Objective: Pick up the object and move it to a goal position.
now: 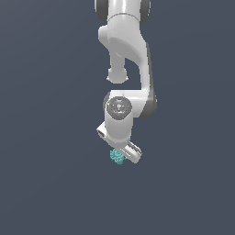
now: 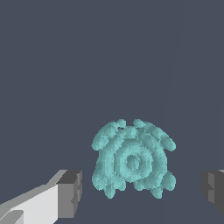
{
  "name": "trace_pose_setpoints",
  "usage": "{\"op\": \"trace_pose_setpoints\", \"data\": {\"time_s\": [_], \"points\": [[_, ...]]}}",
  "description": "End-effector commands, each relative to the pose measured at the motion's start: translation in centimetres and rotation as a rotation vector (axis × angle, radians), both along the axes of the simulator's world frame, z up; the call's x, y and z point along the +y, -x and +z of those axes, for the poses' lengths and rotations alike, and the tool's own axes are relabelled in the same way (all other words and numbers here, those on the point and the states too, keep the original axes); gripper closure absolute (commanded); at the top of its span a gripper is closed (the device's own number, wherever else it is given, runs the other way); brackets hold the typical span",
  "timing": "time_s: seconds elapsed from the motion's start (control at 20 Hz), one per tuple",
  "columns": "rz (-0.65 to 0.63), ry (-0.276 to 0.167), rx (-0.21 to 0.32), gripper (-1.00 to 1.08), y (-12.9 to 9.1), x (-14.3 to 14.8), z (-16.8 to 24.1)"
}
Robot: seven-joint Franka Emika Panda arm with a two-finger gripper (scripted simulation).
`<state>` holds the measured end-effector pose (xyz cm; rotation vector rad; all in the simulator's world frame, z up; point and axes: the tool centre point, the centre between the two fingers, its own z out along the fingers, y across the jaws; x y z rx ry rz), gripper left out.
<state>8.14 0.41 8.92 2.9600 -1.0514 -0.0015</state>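
**Piece between spread fingers, grasp pending**

Piece (image 2: 132, 159) on the worktop (image 2: 87, 65), directly under the end effector (image 2: 140, 188) and between its two fingers (image 2: 70, 192), gaps visible on both sides in the wrist view. Released, then, and gripping nothing. In the exterior view, partly tucked under the end effector (image 1: 123, 155), at its lower edge.

Best done by centring over the round hub, lowering fully, then closing slowly across the lobes rather than on their tips. Likely to twist or squirt out if pinched off-centre.

Teal, knobbly, gear-like: round ringed centre, four bumpy lobes, far smaller than the end effector.
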Motion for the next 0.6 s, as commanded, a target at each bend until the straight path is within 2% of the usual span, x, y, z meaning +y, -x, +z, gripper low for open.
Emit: {"op": "trace_pose_setpoints", "data": {"time_s": [0.0, 0.55], "points": [[0.0, 0.0, 0.0, -0.92, 0.0, 0.0, 0.0], [-0.004, 0.0, -0.001, -0.92, 0.1, 0.0, -4.5]]}}
